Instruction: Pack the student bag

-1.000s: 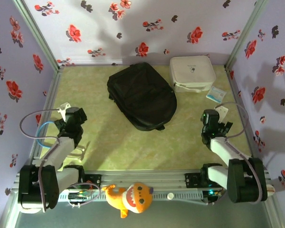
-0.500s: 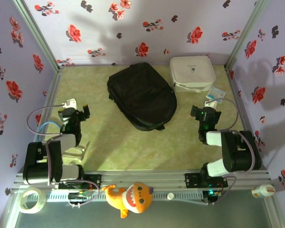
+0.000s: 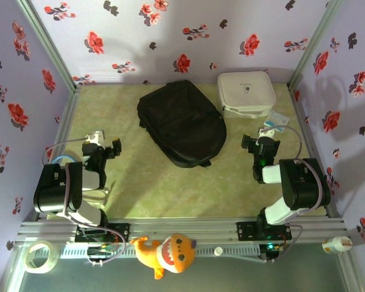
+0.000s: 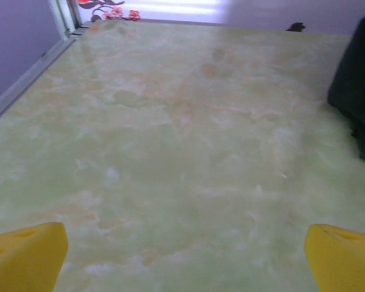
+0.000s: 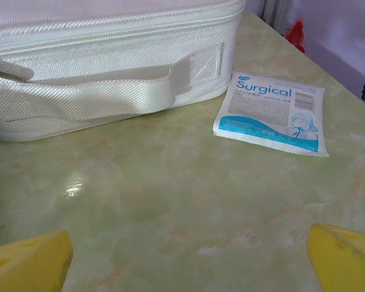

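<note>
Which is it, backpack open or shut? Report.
Shut, it seems: the student bag lies flat on the table, no gaping opening or contents visible from above.

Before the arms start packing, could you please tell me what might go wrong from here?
The Surgical packet lies flat on the table beside the white case, so the open right pincer could scrape the table or slide the packet instead of lifting it. The student bag is soft, lies flat and looks closed; the open left pincer may drag it rather than open it.
</note>
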